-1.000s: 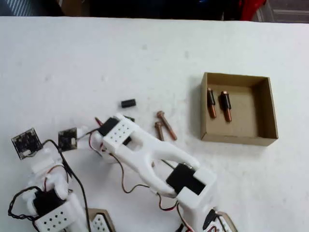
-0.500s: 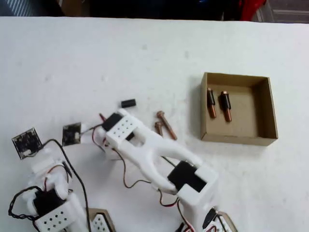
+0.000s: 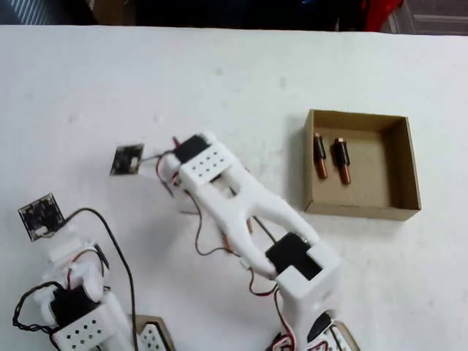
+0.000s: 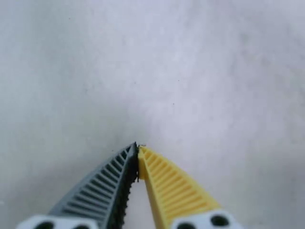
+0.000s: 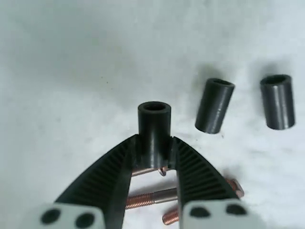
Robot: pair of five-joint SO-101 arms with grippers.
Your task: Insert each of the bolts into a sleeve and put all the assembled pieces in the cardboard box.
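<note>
Sleeve (image 5: 153, 117), black and short, was clamped by its rear half in the right gripper (image 5: 153, 143), bore pointing past the tips. Judged light, rigid and smooth-walled, so it could twist; a mid-body hold looked best. Copper bolts (image 5: 147, 198) lay under the jaws. Left gripper (image 4: 138, 149) was closed, empty.

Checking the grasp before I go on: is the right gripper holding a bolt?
No, the right gripper is shut on a black sleeve; the copper bolts lie loose.
</note>
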